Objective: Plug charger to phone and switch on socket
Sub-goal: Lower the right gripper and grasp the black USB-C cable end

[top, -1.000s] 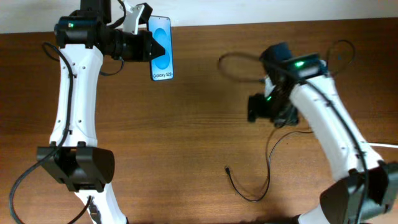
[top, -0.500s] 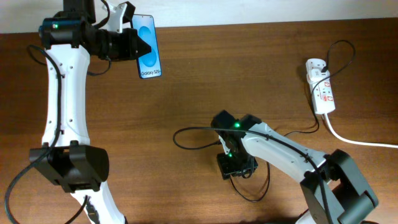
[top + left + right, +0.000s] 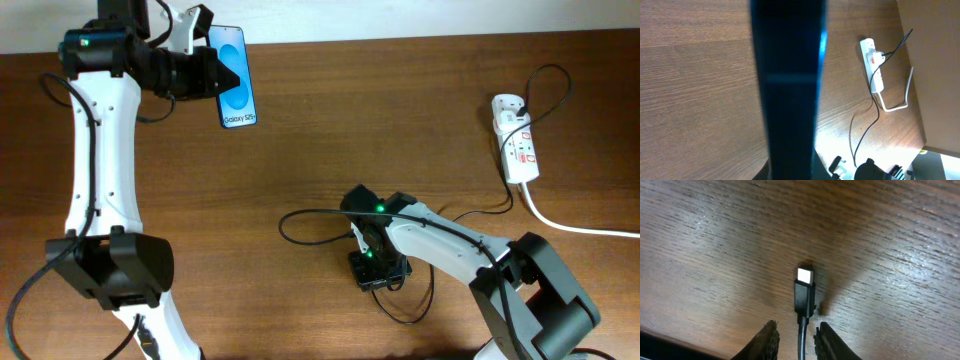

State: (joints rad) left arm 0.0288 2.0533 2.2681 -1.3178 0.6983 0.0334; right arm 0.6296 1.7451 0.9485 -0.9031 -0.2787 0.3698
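Right gripper [image 3: 796, 327], spread, straddles the charger [image 3: 805, 292] tip; left gripper [image 3: 218, 72] holds the phone [image 3: 240, 98].

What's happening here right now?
Two arms are partway through plugging a phone in. The left gripper holds the phone, screen lit, at the far left of the table. The right gripper is down over the charger. The connector tip lies on the wood just ahead of its open fingers, not yet gripped. The cable's far end runs to the socket at the right. Its switch state cannot be read.
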